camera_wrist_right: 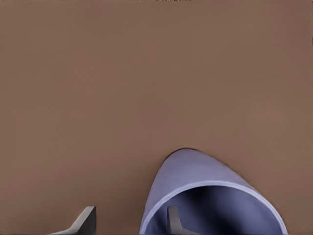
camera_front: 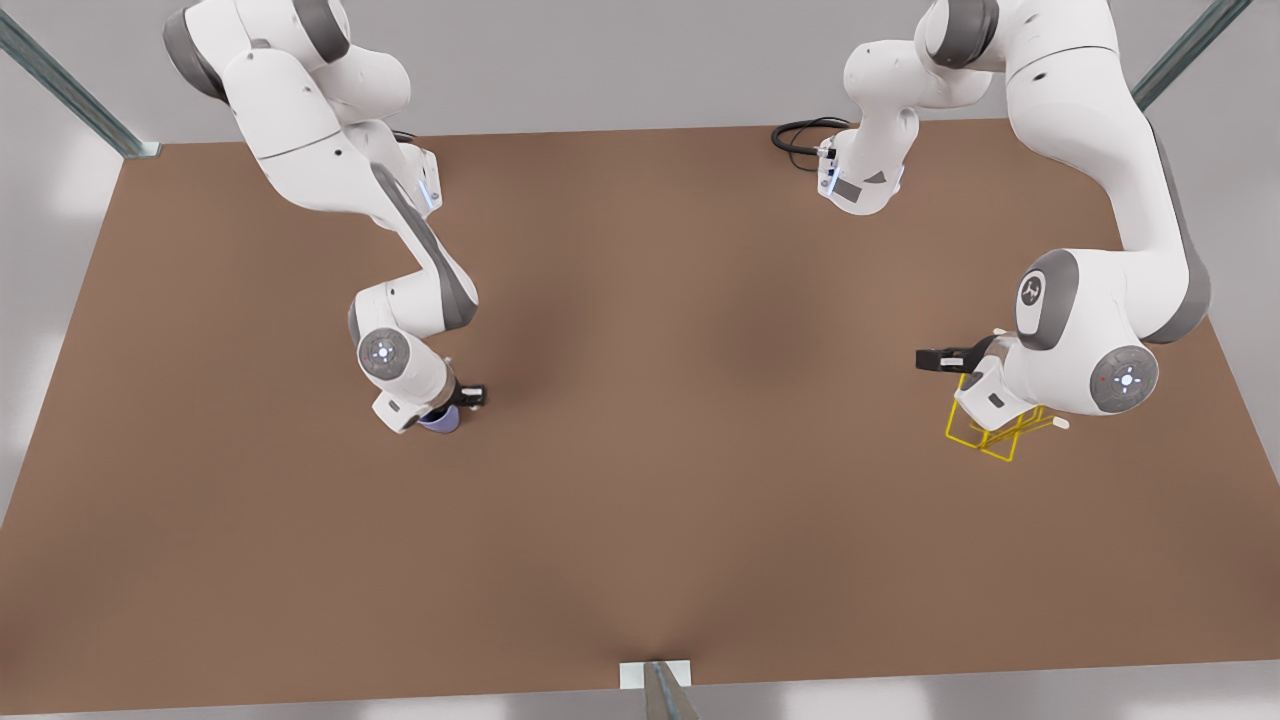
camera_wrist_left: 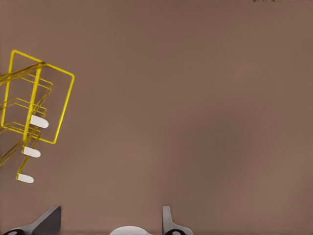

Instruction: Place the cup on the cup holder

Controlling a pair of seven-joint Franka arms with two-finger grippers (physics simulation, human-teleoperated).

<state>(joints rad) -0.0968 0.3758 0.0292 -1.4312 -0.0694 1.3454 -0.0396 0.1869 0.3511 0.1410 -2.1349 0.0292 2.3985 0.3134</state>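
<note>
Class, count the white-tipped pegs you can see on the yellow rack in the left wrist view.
3 on the cup holder: top peg, middle peg, lowest peg. More may be hidden.

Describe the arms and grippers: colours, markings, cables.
Two glossy white arms with dark grey joint bands. Round grey end caps carry glowing white-blue dot rings, and one elbow cap bears a dark logo. A black cable loops at the far base. The left gripper and right gripper are black; fingers look grey up close.
</note>
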